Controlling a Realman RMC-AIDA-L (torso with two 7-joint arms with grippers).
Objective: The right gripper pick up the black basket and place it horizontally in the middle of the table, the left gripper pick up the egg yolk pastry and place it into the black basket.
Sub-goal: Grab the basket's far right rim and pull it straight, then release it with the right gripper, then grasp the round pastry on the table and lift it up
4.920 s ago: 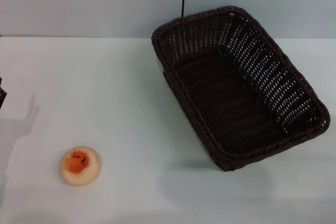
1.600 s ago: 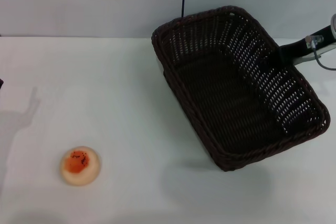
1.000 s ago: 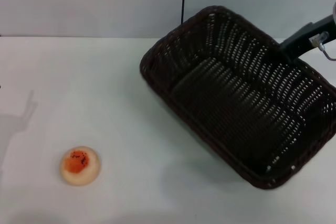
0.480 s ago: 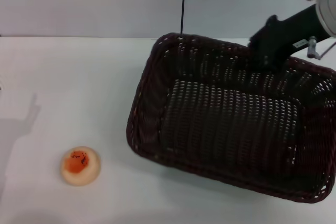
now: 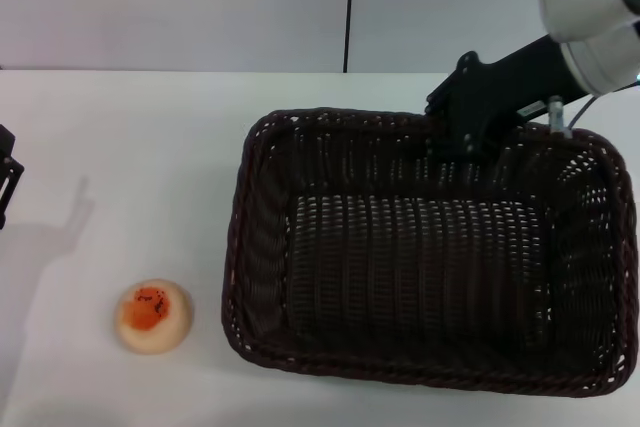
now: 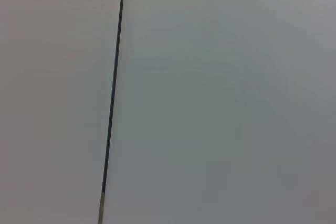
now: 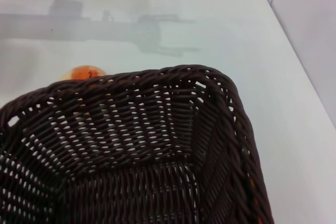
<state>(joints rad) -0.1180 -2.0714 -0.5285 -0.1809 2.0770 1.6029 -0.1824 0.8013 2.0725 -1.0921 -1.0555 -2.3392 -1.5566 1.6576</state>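
Observation:
The black basket [image 5: 420,267] lies lengthwise across the white table [image 5: 150,147], from the middle to the right edge of the head view. My right gripper [image 5: 468,142] is shut on its far rim, with the white housing up at the right. I cannot tell whether the basket rests on the table or hangs just above it. The right wrist view looks into the empty basket [image 7: 131,145]. The egg yolk pastry [image 5: 153,315] sits at the front left, apart from the basket; its top shows past the rim in the right wrist view [image 7: 84,72]. My left gripper [image 5: 5,179] shows at the left edge.
The left wrist view shows only a pale wall with a dark vertical seam [image 6: 113,98]. The same seam [image 5: 350,7] runs up the wall behind the table. Bare tabletop lies between the pastry and the basket.
My right gripper came in, took the basket's far rim, then swung it round and drew it toward the middle until it lay crosswise. The left gripper has edged a little further into view. The pastry has not moved.

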